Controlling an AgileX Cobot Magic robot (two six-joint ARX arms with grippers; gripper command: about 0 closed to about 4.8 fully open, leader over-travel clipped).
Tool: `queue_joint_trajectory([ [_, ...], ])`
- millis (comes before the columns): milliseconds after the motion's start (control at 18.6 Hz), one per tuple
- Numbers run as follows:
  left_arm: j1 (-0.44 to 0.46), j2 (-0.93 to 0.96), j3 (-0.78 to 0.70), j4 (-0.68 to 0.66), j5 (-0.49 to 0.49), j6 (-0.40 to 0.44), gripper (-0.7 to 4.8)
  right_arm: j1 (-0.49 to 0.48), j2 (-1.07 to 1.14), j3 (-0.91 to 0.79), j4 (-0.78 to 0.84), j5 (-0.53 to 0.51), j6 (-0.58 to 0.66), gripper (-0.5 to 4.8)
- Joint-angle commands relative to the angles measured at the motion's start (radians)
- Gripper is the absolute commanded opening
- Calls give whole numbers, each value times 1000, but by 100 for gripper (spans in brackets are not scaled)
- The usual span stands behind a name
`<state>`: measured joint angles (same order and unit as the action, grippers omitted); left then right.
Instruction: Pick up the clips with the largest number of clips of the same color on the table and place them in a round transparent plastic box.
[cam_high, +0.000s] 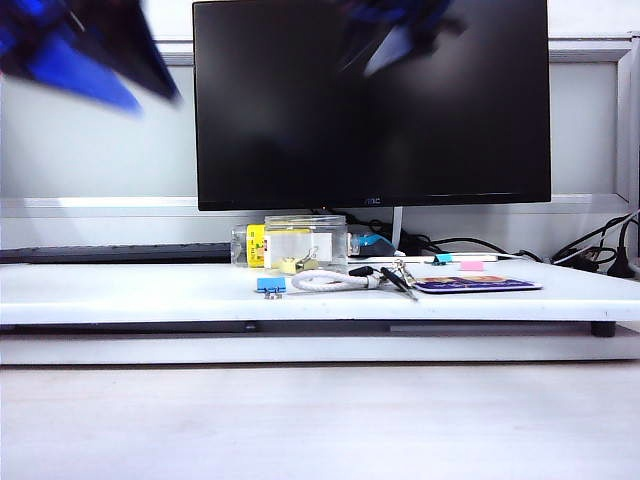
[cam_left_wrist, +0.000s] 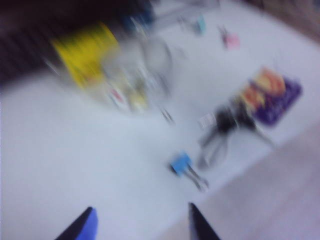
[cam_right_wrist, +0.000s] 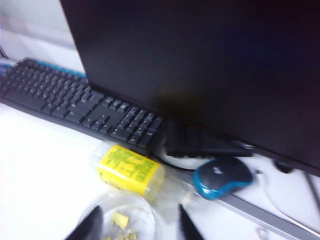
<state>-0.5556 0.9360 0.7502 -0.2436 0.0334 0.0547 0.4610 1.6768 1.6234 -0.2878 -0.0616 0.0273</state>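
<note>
Blue left pincer (cam_left_wrist: 140, 222) raised, agape, right pincer (cam_right_wrist: 137, 222) high

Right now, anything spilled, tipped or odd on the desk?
Nothing spilled. Only oddity: the bottle with a yellow label lies on its side behind the round transparent plastic box. Pale-yellow clips sit inside the box.

My left gripper (cam_left_wrist: 141, 224): fingertips cut off, blurred.
My right gripper (cam_right_wrist: 136, 223): cropped at 6 o'clock.
Clips (cam_right_wrist: 120, 220): partly hidden.

An office desk — monitor (cam_high: 371, 100), keyboard (cam_right_wrist: 75, 102), mouse (cam_right_wrist: 222, 176) on a white table (cam_high: 130, 290).
</note>
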Motion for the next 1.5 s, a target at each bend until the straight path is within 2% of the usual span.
queue_joint_trajectory([
  [54, 56, -186, 1, 6, 79, 24, 246, -35, -145, -106, 19, -56, -21, 166],
  [215, 80, -357, 1, -55, 136, 56, 247, -35, -298, -262, 78, -71, -36, 166],
  [269, 80, -431, 0, -93, 146, 70, 247, -35, -391, -362, 131, -73, -34, 166],
  [483, 80, -645, -2, -200, 147, 69, 246, -35, -670, -644, 251, -71, -27, 165],
  [591, 80, -735, -2, -230, 147, 64, 246, -35, -763, -717, 256, -66, -27, 165],
  [698, 80, -842, -2, -266, 146, 60, 246, -35, -879, -793, 255, -17, -34, 165],
  [806, 80, -916, -2, -301, 146, 37, 246, -35, -961, -834, 249, 13, -60, 138],
  [967, 79, -934, -7, -386, 151, -4, 242, -34, -1079, -881, 222, 37, -88, 134],
  [1128, 79, -934, -38, -386, 170, -11, 230, -35, -1170, -922, 162, 64, -88, 134],
  [1235, 79, -934, -72, -366, 177, -13, 174, -34, -1228, -956, 111, 64, -88, 134],
  [1450, 79, -934, -209, -304, 177, -73, 172, -34, -1344, -1056, 34, 59, -76, 134],
  [1504, 79, -934, -246, -256, 172, -96, 137, -33, -1372, -1078, 24, 60, -72, 134],
])
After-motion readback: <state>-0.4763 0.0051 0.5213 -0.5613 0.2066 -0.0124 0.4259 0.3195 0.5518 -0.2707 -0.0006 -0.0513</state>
